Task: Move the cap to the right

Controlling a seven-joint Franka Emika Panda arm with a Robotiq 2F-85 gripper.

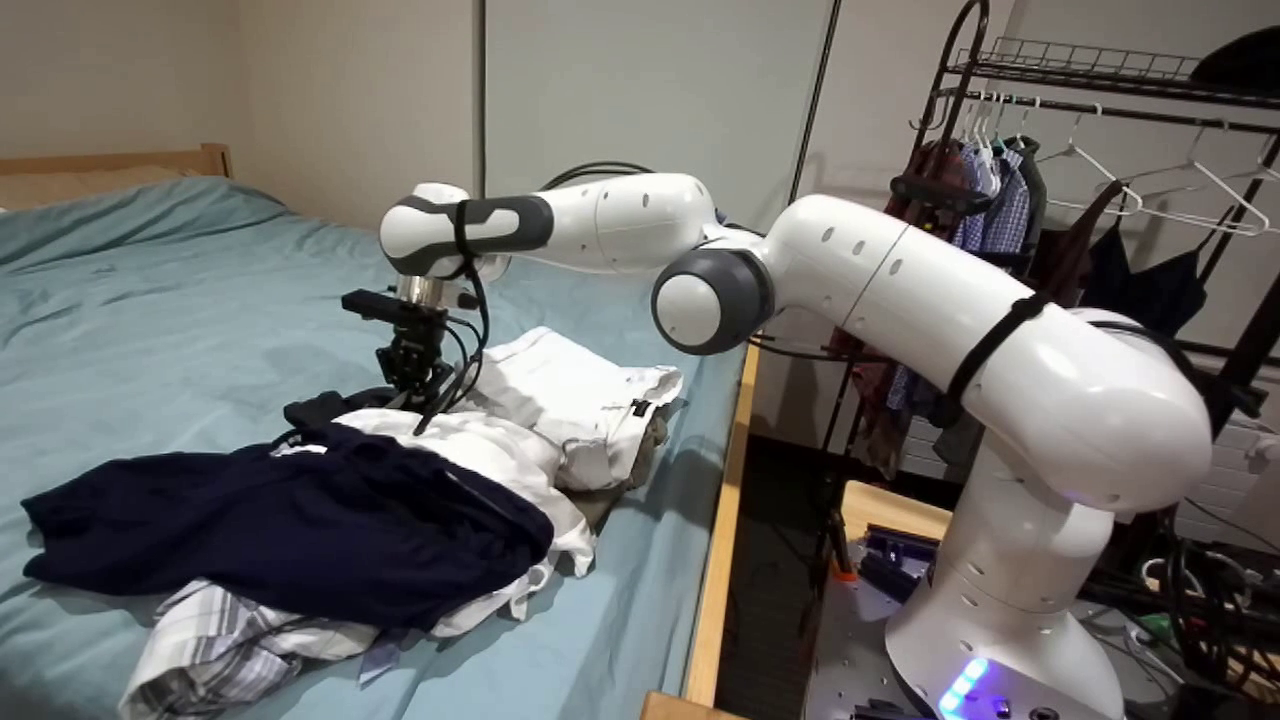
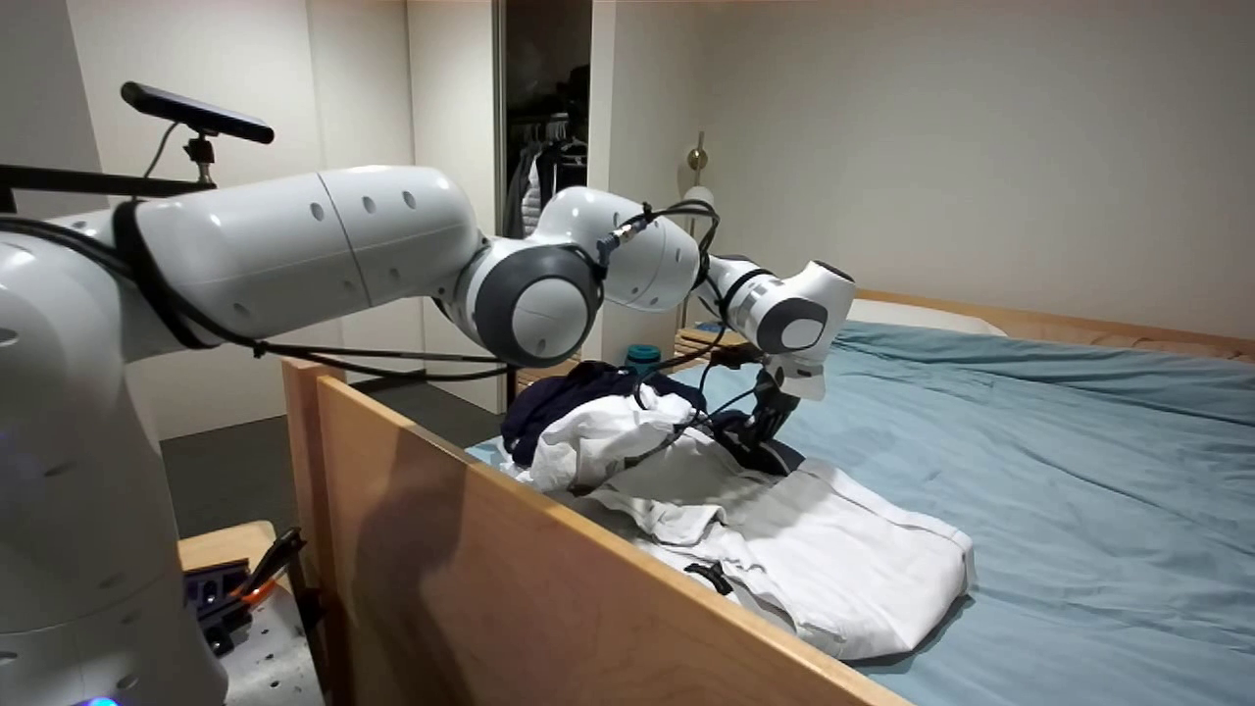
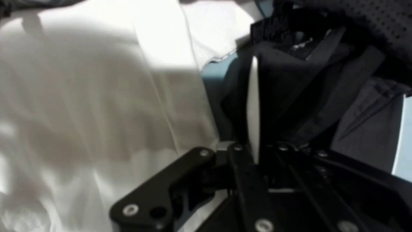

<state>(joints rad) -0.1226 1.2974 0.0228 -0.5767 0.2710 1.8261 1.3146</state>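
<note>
The dark cap (image 3: 309, 87) fills the right of the wrist view, with a strap and a grey part with a pale edge. It lies on the clothes pile in both exterior views (image 1: 330, 405) (image 2: 760, 456). My gripper (image 3: 255, 106) points down into the cap, its fingers close together on the dark cloth. A narrow pale strip shows between the fingers. The exact part pinched is lost in shadow. The gripper also shows in both exterior views (image 1: 408, 408) (image 2: 757, 439), at the cap and beside the white garments.
White folded trousers (image 1: 575, 400) and a white shirt (image 3: 112, 96) lie against the cap. A navy garment (image 1: 290, 520) and a plaid shirt (image 1: 215, 645) lie nearby on the blue bed (image 2: 1098, 471). The wooden bed board (image 2: 549, 549) stands between the robot base and the clothes.
</note>
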